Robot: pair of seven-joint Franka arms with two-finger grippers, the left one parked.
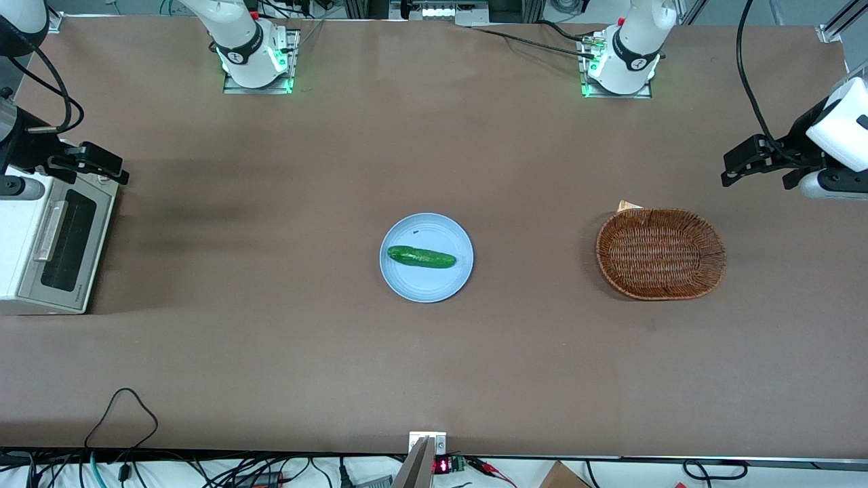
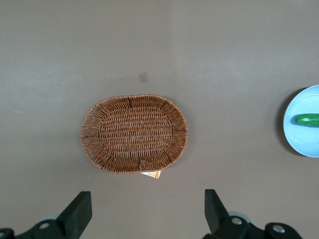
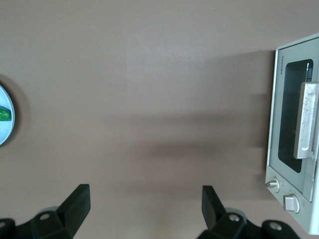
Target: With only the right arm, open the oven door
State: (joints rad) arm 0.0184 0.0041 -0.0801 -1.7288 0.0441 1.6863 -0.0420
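The white toaster oven [image 1: 13, 230] stands at the working arm's end of the table. Its oven door [image 1: 64, 247] is shut, with the dark window and silver bar handle [image 1: 49, 232] facing the table's middle. The right arm [image 1: 24, 27] reaches down over the oven. My black gripper [image 1: 108, 169] hangs above the oven's corner that lies farther from the front camera, apart from the handle. In the right wrist view the gripper [image 3: 144, 204] is open over bare table, with the oven door [image 3: 291, 74] and handle [image 3: 306, 119] to the right of it, some way off.
A blue plate [image 1: 407, 285] holding a cucumber [image 1: 420, 257] sits mid-table. A wicker basket [image 1: 712, 237] lies toward the parked arm's end. Two knobs [image 3: 271, 184] sit beside the door. Both arm bases [image 1: 254, 61] are bolted near the table's back edge.
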